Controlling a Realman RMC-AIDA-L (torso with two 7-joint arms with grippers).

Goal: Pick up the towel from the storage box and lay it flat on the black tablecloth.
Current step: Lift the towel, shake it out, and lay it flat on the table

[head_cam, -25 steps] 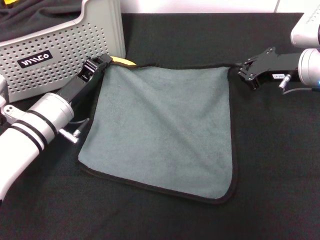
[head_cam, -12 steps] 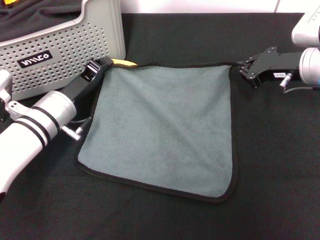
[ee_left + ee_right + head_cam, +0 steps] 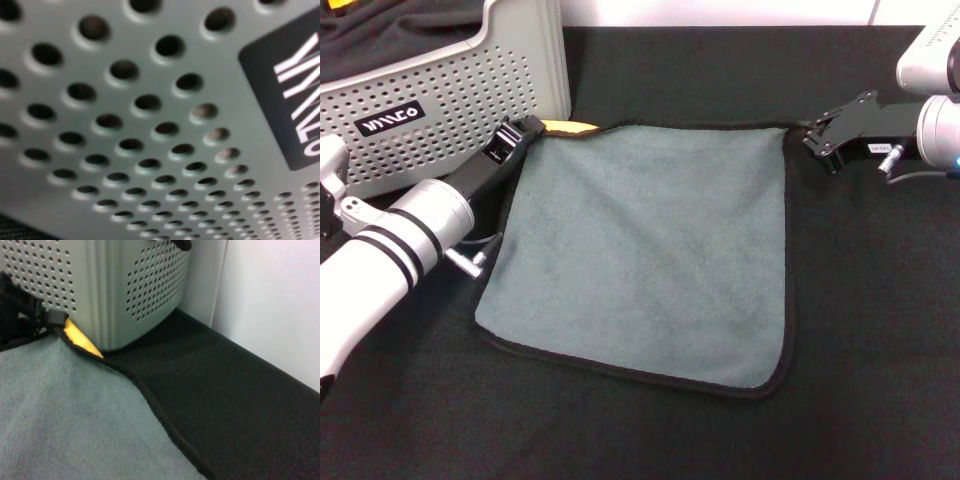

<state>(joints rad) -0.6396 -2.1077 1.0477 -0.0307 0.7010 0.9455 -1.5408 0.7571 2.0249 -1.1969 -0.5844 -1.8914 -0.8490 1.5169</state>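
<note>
Head view shows the towel (image 3: 645,250) spread nearly flat on the black tablecloth (image 3: 860,330), grey-green side up, just beside the storage box (image 3: 450,95); the left tool (image 3: 525,132) pinches the towel's far left corner, where a yellow-orange fold (image 3: 568,126) shows; the right tool (image 3: 817,138) sits at the far right corner, though whether it grips I cannot tell.
</note>
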